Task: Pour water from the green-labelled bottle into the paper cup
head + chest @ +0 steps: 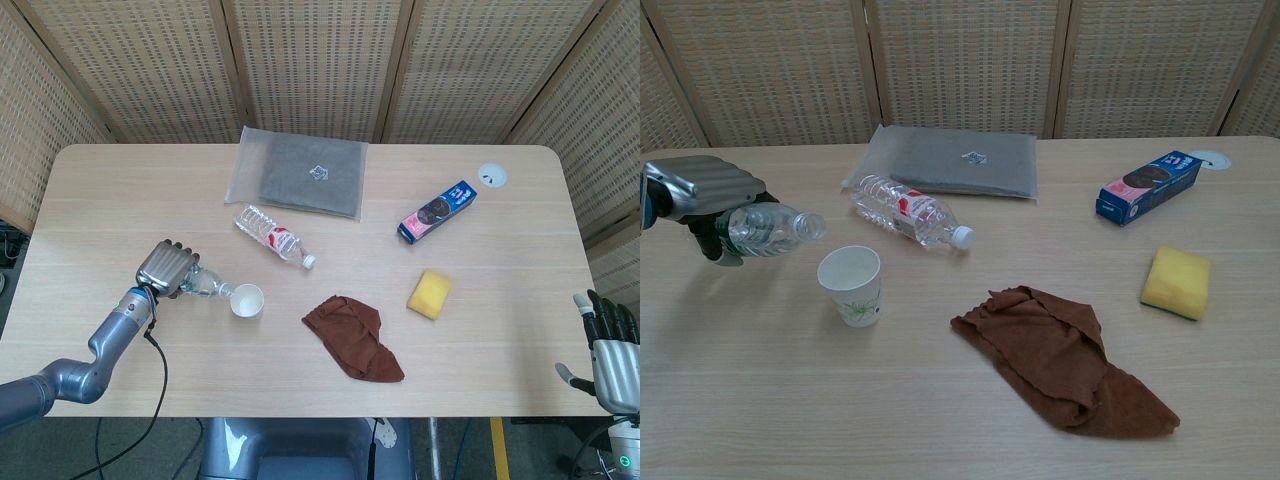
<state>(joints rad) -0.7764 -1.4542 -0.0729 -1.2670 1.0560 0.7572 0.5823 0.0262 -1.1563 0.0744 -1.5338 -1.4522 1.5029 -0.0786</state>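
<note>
Clear water bottle (768, 228), green label mostly hidden under left hand (702, 192), held roughly horizontal above worktop, uncapped mouth pointing toward cup, just left of its rim. White paper cup (851, 285) with faint green print, upright on worktop, open top.

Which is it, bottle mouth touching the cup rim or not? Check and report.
Apart. The chest view shows bare table between the mouth of the tilted bottle in the left hand and the paper cup rim.
</note>
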